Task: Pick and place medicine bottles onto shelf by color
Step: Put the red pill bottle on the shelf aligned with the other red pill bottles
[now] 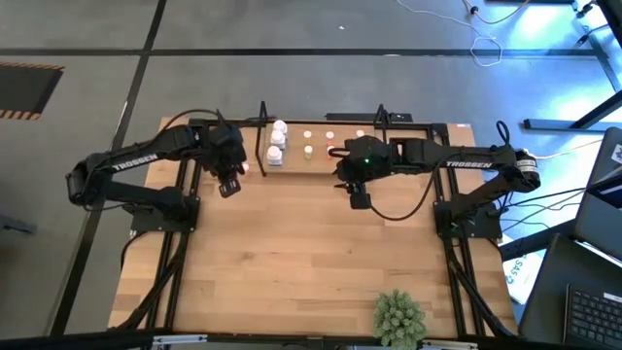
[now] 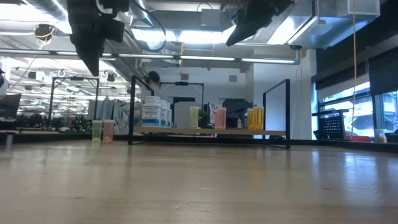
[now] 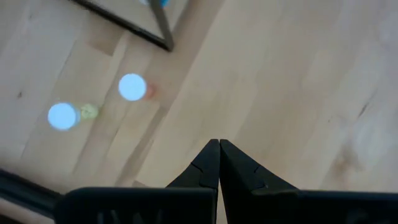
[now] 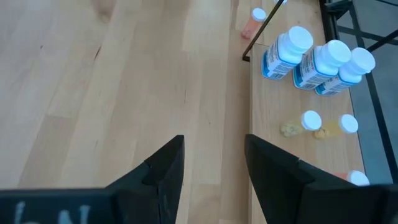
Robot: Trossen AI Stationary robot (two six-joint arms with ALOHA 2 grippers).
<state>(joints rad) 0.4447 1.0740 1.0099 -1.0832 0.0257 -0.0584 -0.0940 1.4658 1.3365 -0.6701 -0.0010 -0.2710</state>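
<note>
Medicine bottles sit mostly on the low black-framed shelf [image 1: 321,146] w/ pale base, at 12 o'clock on the wooden table [image 1: 311,262]. Left to right: two small white-capped bottles [image 3: 132,87], one greenish, one pink, stand on the tabletop just outside the shelf's left end frame. Left gripper [image 3: 219,163] hangs above the table near them, fingers clenched, nothing held. Three chunky white bottles w/ blue labels [image 4: 314,61] cluster inside the shelf's left end; small pale bottles [image 1: 330,136] further right. Right gripper [image 4: 214,165] hovers at shelf front, fingers released, empty. Green bushy plant [image 1: 399,317] at 5 o'clock.

3 big white bottles [image 4: 314,62], 1 shelf [image 2: 211,131], 1 plant [image 1: 399,316]
</note>
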